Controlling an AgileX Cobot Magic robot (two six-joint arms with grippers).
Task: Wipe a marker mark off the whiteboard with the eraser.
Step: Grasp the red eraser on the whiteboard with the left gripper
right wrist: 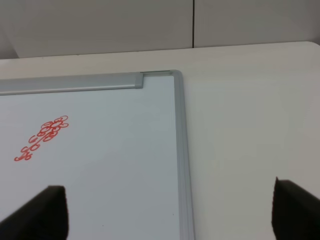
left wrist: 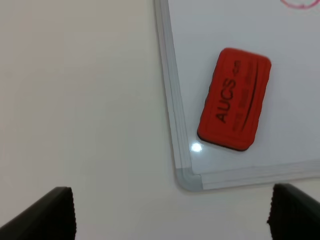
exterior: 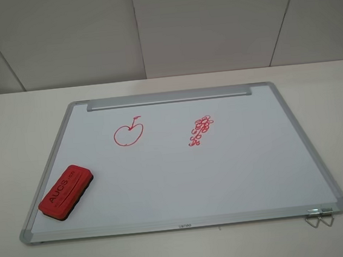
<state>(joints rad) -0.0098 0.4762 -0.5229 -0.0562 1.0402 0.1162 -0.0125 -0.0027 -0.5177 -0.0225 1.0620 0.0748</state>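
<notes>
The whiteboard (exterior: 282,115) lies flat on the white table. The marker mark (exterior: 128,132), a red apple outline, is on its left half, and only its edge (left wrist: 300,4) shows in the left wrist view. Near the board's front left corner the red eraser (exterior: 66,191) rests lettering up. My left gripper (left wrist: 170,220) hovers open above that corner, nothing between its fingers, with the eraser (left wrist: 234,99) ahead of it. My right gripper (right wrist: 170,215) is open and empty over the board's right frame (right wrist: 180,150). Neither gripper shows in the exterior high view.
A red cluster of tiny loops (exterior: 201,129) sits on the board's right half. A silver tray strip (exterior: 168,98) runs along the far edge. A metal clip (exterior: 318,216) hangs at the front right corner. Bare table (exterior: 14,131) surrounds the board.
</notes>
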